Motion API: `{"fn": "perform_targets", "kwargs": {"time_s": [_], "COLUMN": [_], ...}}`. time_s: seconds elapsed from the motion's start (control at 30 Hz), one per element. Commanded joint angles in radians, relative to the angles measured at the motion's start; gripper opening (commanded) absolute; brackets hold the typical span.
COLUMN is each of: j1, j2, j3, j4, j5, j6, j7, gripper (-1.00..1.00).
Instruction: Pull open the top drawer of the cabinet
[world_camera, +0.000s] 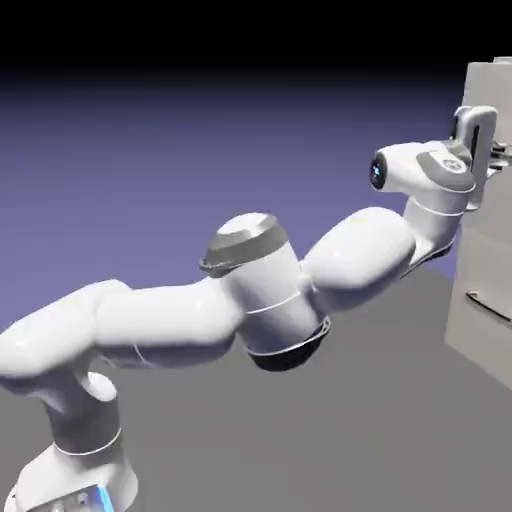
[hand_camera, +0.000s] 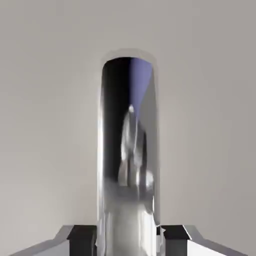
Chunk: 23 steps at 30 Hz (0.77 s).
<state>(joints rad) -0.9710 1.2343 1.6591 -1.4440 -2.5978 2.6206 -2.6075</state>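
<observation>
The off-white cabinet (world_camera: 484, 270) stands at the right edge of the exterior view. My gripper (world_camera: 492, 150) is pressed up to the top drawer (world_camera: 500, 95) at its handle. In the hand view the shiny dark bar handle (hand_camera: 129, 150) runs straight up the middle of the picture, across the flat pale drawer front (hand_camera: 50, 125). Both grey fingertips (hand_camera: 82, 239) sit tight against the bar's two sides, so the gripper (hand_camera: 129, 239) is shut on the handle. From these views I cannot tell whether the drawer front stands out from the cabinet.
A lower drawer's thin dark handle (world_camera: 490, 305) shows below my hand on the cabinet. My white arm (world_camera: 260, 290) stretches from the lower left across the grey floor (world_camera: 380, 430) toward the cabinet.
</observation>
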Motion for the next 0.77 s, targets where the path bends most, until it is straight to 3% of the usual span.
{"fn": "perform_targets", "kwargs": {"time_s": [0.0, 0.63, 0.67, 0.73], "j1": [-0.025, -0.538, -0.538, -0.57], "j2": [-0.004, -0.028, -0.028, -0.024], "j3": [0.008, 0.243, 0.243, 0.262], "j4": [-0.036, -0.705, -0.705, -0.742], "j5": [-0.004, 0.009, 0.009, 0.017], "j6": [-0.012, -0.198, -0.198, -0.204], "j7": [0.012, 0.16, 0.16, 0.164], "gripper": [-1.0, -1.0, 1.0, 1.0]}}
